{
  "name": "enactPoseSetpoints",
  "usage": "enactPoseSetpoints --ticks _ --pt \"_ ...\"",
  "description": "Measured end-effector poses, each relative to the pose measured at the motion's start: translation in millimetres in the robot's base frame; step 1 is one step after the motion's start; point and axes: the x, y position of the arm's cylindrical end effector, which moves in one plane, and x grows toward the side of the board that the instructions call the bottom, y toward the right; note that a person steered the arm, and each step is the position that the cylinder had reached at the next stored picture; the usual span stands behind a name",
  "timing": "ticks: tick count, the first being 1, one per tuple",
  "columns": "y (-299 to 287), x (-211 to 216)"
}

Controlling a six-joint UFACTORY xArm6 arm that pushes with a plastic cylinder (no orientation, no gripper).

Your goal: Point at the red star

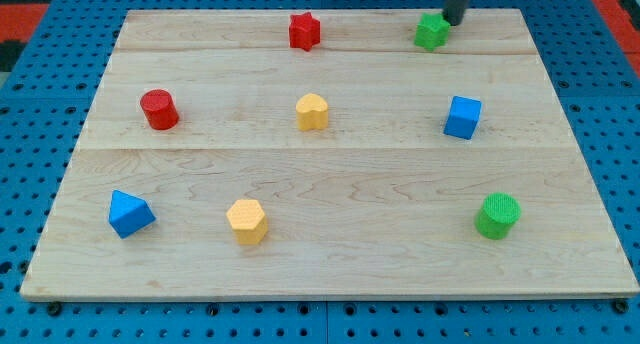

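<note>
Sitting well left of my tip (450, 23): red star (304, 31).

The board (330, 184) was pale, matt wood with visible grain; the red star (304, 31) at 12 o'clock looked smooth plastic.

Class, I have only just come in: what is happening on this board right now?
A dark rod comes in at the view's top right, and my tip sits right beside the green star, at its upper right. The red star, the block to be pointed at, lies along the same top row, to the view's left, with bare wooden board between them. The other blocks lie apart, none of them near my tip.
</note>
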Motion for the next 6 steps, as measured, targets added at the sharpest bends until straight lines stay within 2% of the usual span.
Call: enactPoseSetpoints --ticks 2,3,4,5,6 --pt "-64 46" --pt "-70 66" --pt "-60 28" --pt "-92 -23" --pt "-160 -6"
